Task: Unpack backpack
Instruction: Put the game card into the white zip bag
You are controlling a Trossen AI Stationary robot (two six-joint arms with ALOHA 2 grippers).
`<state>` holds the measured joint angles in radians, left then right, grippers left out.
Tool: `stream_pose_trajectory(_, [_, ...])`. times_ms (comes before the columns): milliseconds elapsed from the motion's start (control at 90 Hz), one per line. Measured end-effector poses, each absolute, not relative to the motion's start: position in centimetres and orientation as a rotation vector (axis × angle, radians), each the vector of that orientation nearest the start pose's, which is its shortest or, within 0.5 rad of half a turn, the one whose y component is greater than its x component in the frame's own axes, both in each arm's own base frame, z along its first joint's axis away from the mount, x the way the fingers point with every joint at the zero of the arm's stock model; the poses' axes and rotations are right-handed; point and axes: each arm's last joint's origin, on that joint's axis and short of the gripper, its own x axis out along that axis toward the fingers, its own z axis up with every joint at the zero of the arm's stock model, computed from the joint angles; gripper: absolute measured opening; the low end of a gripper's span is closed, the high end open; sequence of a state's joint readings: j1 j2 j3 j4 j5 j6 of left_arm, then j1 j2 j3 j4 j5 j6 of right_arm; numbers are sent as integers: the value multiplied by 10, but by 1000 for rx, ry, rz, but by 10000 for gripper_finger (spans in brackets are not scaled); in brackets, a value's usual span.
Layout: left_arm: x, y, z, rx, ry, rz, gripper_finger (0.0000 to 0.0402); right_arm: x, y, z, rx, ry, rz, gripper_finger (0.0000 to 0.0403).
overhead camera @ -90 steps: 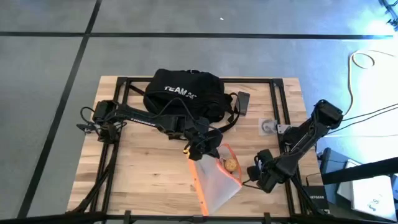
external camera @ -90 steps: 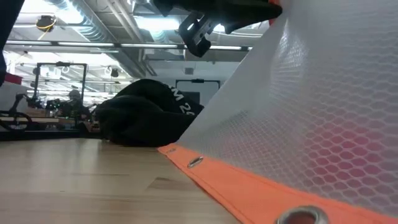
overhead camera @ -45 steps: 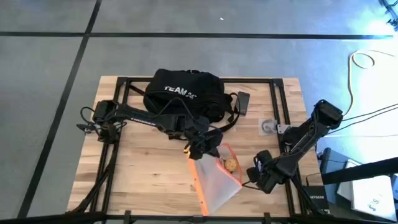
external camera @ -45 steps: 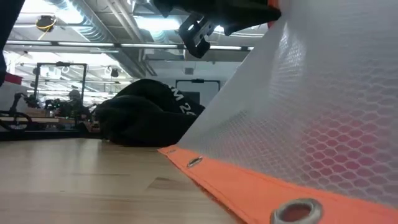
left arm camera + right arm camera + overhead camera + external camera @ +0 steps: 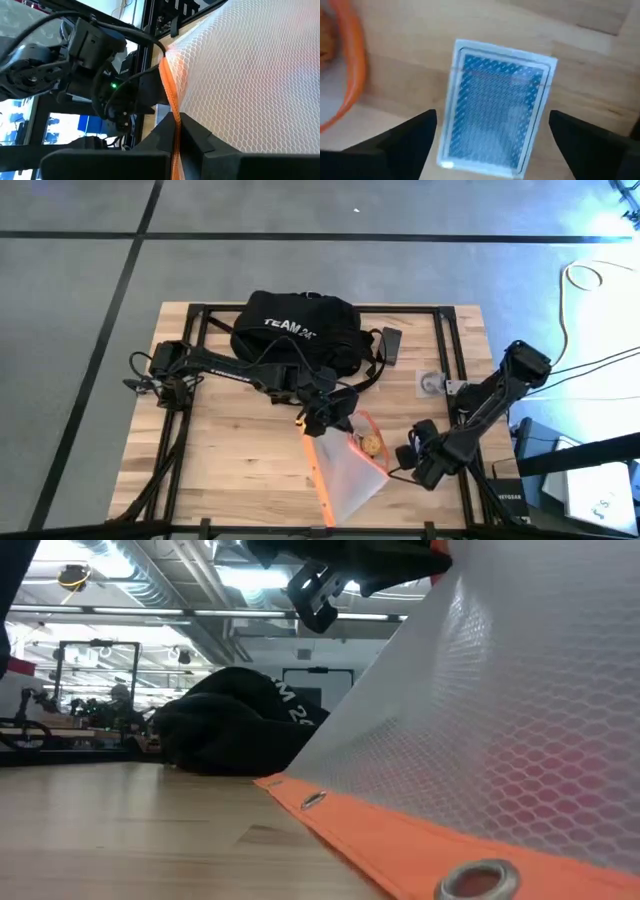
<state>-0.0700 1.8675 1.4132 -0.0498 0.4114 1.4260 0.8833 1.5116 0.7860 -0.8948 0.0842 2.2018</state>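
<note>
Left gripper [image 5: 335,423] pinches the orange-trimmed mesh pouch [image 5: 348,472] near the table's [image 5: 220,460] middle, the backpack [image 5: 295,330] lying at the far edge

The left fingers [image 5: 200,137] are pressed on the pouch's orange trim, lifting that end so the mesh slopes up from the wood in the low view, with a small round brownish item [image 5: 370,444] inside it. The right gripper [image 5: 418,465] sits low, just beside the pouch, fingers [image 5: 402,135] spread wide either side of a blue patterned card box [image 5: 497,107] lying flat on the table

left end effector [image 5: 335,423] clamped, mid-table | right end effector [image 5: 420,463] spread, front-right
</note>
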Motion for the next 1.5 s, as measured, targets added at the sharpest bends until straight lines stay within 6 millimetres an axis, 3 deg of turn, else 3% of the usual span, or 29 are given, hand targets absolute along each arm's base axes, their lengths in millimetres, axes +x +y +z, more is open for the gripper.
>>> stream_pose_trajectory(256, [424, -45, 257, 1293, 67, -746, 0, 140, 168, 135, 1044, 1246, -1009, 382])
stream_pose_trajectory(700, [424, -43, 257, 1293, 71, -744, 0, 139, 167, 135, 971, 1285, -970, 295])
stream_pose_trajectory(822, [424, -43, 256, 1291, 73, -745, 0, 139, 167, 138, 959, 1281, -971, 293])
stream_pose_trajectory(933, [424, -43, 256, 1290, 78, -748, 0, 139, 165, 148, 848, 1263, -1008, 303])
stream_pose_trajectory(1100, [424, -42, 256, 1296, 78, -749, 0, 144, 165, 174, 819, 1110, -969, 302])
stream_pose_trajectory(1322, [424, -42, 256, 1296, 78, -748, 0, 155, 160, 203, 807, 688, -785, 302])
stream_pose_trajectory(1422, [424, -42, 256, 1306, 73, -748, 0, 163, 156, 208, 786, 486, -743, 303])
stream_pose_trajectory(1500, [425, -42, 257, 1323, 55, -739, 0, 175, 151, 204, 783, 459, -735, 303])
